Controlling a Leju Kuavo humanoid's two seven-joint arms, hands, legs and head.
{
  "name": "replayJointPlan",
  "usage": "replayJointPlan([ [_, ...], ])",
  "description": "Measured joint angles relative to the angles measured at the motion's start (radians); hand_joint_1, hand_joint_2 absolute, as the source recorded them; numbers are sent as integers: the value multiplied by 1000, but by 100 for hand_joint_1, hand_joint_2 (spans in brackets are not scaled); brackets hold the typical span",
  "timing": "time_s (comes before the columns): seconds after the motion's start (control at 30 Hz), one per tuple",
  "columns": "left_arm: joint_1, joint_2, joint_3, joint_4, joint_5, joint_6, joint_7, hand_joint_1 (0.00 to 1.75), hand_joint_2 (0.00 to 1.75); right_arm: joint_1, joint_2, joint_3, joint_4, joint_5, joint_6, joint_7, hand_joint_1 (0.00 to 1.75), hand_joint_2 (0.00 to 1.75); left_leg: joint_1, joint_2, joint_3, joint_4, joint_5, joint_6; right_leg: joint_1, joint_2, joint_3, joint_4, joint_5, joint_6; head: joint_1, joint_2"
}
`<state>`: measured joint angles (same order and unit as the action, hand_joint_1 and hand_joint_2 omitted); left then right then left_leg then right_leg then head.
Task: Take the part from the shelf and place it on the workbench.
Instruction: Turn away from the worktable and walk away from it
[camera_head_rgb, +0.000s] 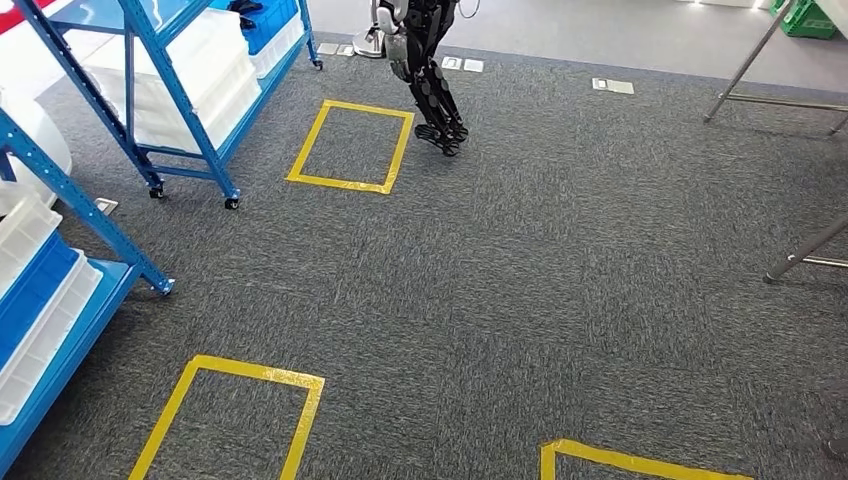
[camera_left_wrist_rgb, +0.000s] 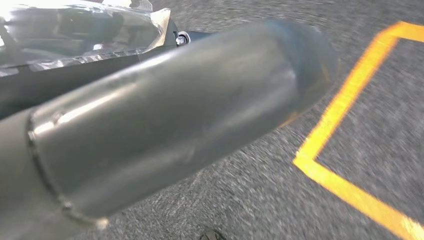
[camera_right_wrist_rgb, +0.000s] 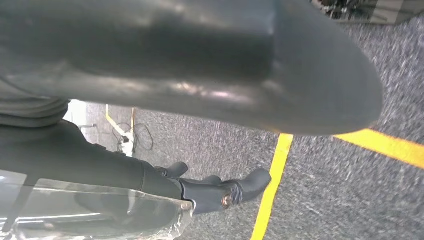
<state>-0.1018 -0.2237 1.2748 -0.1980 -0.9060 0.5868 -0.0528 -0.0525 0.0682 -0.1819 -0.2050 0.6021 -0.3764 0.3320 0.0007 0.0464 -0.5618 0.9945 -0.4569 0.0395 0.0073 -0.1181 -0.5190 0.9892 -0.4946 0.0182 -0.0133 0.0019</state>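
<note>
Two blue racks stand on my left, one far (camera_head_rgb: 205, 150) and one near (camera_head_rgb: 100, 232). Both carry white bins (camera_head_rgb: 190, 70) and blue bins (camera_head_rgb: 35, 295); I cannot make out any part in them. My left hand (camera_left_wrist_rgb: 150, 115) hangs over the carpet, and its thick grey thumb hides the fingers. My right hand (camera_right_wrist_rgb: 220, 192) hangs low too, with its dark fingers (camera_right_wrist_rgb: 252, 182) stretched out apart from the thumb (camera_right_wrist_rgb: 225, 65) and nothing between them. A clear glossy sheet (camera_right_wrist_rgb: 90, 215) lies along each hand; I cannot tell what it is.
Another robot's dark legs (camera_head_rgb: 435, 95) stand ahead beside a yellow tape square (camera_head_rgb: 350, 145). More tape squares mark the carpet near me (camera_head_rgb: 230, 420), (camera_head_rgb: 640, 462). Slanted metal legs (camera_head_rgb: 745, 65), (camera_head_rgb: 805, 255) stand at the right. Grey carpet stretches between.
</note>
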Motion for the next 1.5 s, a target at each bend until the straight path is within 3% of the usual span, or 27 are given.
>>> replayJointPlan([
  [0.03, 1, 1, 0, 0, -2, 0, 1, 0, 0, 0, 1, -1, 1, 0, 1, 0, 0, 0, 2, -11, -1, -4, 5, 7, -3, 26, -14, 32, -20, 1, 1, 0],
  [0.1, -1, 2, -2, 0, -5, 1, 3, 0, 0, 3, 2, -3, 4, 1, 4, 0, 0, 0, 4, -37, -5, -6, 12, 17, -8, 89, -70, 156, -82, -2, 5, 0],
  [0.17, 0, 2, -3, 0, -7, 1, 4, 0, 0, 7, 3, -4, 9, 1, 7, 0, 0, 0, 3, -68, -10, -6, 15, 20, -10, 109, -127, 282, -126, -2, 6, 0],
  [0.2, 1, 2, -3, 0, -7, 1, 5, 0, 0, 8, 4, -5, 10, 2, 8, 0, 0, 0, 2, -83, -10, -5, 16, 20, -11, 112, -135, 298, -124, 3, 6, 0],
  [0.23, 2, 2, -3, 0, -7, 1, 5, 0, 0, 9, 4, -5, 11, 2, 9, 0, 0, 0, 2, -98, -9, -5, 17, 19, -11, 115, -122, 269, -105, 10, 6, 0],
  [0.3, 3, 2, -3, 0, -7, 1, 5, 0, 0, 8, 4, -7, 12, 2, 10, 0, 0, 0, 2, -126, -7, -5, 18, 17, -14, 145, -59, 127, -42, 23, 7, 0],
  [0.33, 2, 1, -3, 0, -7, 1, 5, 0, 0, 7, 4, -7, 13, 3, 10, 0, 0, 0, 0, -139, -8, -2, 17, 14, -16, 165, -30, 59, -16, 24, 6, 0],
  [0.4, 2, 1, -3, 0, -7, 1, 5, 0, 0, 7, 4, -8, 15, 3, 10, 0, 0, 0, -3, -161, -12, 1, 18, 4, -17, 188, -3, -5, 6, 16, 6, 0],
  [0.47, 6, 1, -3, 0, -7, 1, 5, 0, 0, 4, 5, -9, 15, 3, 10, 0, 0, 0, -2, -175, -18, 2, 19, -7, -16, 169, 2, -10, 10, 4, 6, 0],
  [0.53, 8, 2, -3, 0, -7, 1, 6, 0, 0, 2, 6, -9, 15, 3, 11, 0, 0, 0, -1, -136, -35, 34, -6, -17, -18, 148, 5, -15, 15, -10, 4, 0],
  [0.6, 7, 3, -3, 0, -8, 1, 6, 0, 0, 4, 6, -9, 16, 4, 15, 1, 0, 0, 0, -77, -85, 140, -70, -25, -16, 123, 5, -18, 15, -20, 0, 0],
  [0.67, 6, 2, -3, 0, -9, 1, 7, 0, 0, 7, 6, -9, 16, 5, 19, 3, 0, 0, 4, -59, -144, 264, -123, -33, -12, 93, 5, -18, 13, -25, -1, 0],
  [0.7, 7, 2, -3, 0, -9, 0, 6, 0, 0, 7, 6, -9, 16, 5, 19, 4, 0, 0, 6, -56, -154, 287, -124, -35, -12, 79, 5, -17, 13, -25, -1, 0],
  [0.73, 8, 3, -3, 0, -9, -1, 4, 0, 0, 7, 6, -9, 17, 5, 19, 5, 0, 0, 8, -52, -145, 272, -106, -37, -12, 67, 5, -17, 12, -26, -1, 0],
  [0.83, 8, 7, -3, 0, -6, -9, -9, 0, 0, 6, 8, -10, 17, 5, 17, 10, 0, 0, 7, -1, -39, 82, -21, -31, -7, 37, 11, -16, 6, -21, -2, 0],
  [0.9, 5, 10, -4, 0, -5, -14, -16, 0, 0, 5, 8, -12, 17, 0, 10, 12, 0, 0, 1, 21, -4, 14, -4, -21, -1, 19, 14, -14, 1, -13, 1, 0],
  [0.97, 6, 12, -4, 0, -7, -16, -18, 0, 0, 3, 9, -18, 16, -5, 2, 10, 0, 0, -3, 2, -7, 7, -1, -10, 1, 2, 17, -15, -1, -5, 3, 0],
  [1.03, 8, 15, -4, 0, -10, -17, -19, 0, 0, 2, 8, -24, 16, -6, -7, 4, 0, 0, 1, -19, -6, 0, 6, 4, -3, 28, 7, 10, -19, 2, 5, 0],
  [1.07, 7, 16, -5, 0, -13, -18, -19, 0, 0, 3, 8, -26, 16, -6, -10, 0, 0, 0, 4, -29, -6, -4, 11, 10, -5, 55, -12, 51, -41, 4, 6, 0],
  [1.13, 6, 18, -8, 0, -18, -18, -19, 0, 0, 7, 7, -31, 17, -8, -16, -5, 0, 0, 6, -53, -9, -5, 15, 17, -10, 103, -76, 189, -99, 1, 10, 0],
  [1.2, 8, 19, -10, 0, -20, -18, -21, 0, 0, 11, 7, -36, 18, -10, -19, -5, 0, 0, 6, -81, -11, -4, 17, 19, -13, 112, -126, 291, -128, 6, 10, 0],
  [1.23, 10, 19, -11, 0, -20, -18, -21, 0, 0, 12, 7, -39, 18, -11, -20, -5, 0, 0, 6, -95, -11, -4, 18, 18, -15, 113, -126, 288, -118, 13, 10, 0],
  [1.27, 11, 20, -11, 0, -21, -18, -21, 0, 0, 13, 7, -41, 18, -12, -21, -5, 0, 0, 7, -109, -10, -3, 18, 17, -19, 116, -106, 243, -93, 21, 10, 0],
  [1.33, 12, 20, -13, 0, -25, -17, -21, 0, 0, 13, 6, -47, 18, -12, -23, -5, 0, 0, 6, -135, -11, 1, 19, 10, -29, 152, -41, 96, -34, 36, 11, 0],
  [1.37, 11, 21, -15, 0, -27, -16, -21, 0, 0, 13, 6, -49, 18, -12, -24, -5, 0, 0, 5, -147, -13, 3, 19, 5, -32, 169, -17, 41, -15, 37, 11, 0],
  [1.43, 13, 22, -18, 0, -30, -14, -21, 0, 0, 12, 6, -52, 19, -12, -26, -4, 0, 0, 4, -165, -19, 6, 21, -9, -29, 183, 0, 2, -4, 24, 11, 0],
  [1.5, 18, 24, -19, 0, -31, -12, -21, 0, 0, 10, 6, -53, 19, -11, -28, -3, 0, 0, 9, -172, -26, 7, 22, -21, -27, 162, 2, 1, 2, 7, 9, 0],
])
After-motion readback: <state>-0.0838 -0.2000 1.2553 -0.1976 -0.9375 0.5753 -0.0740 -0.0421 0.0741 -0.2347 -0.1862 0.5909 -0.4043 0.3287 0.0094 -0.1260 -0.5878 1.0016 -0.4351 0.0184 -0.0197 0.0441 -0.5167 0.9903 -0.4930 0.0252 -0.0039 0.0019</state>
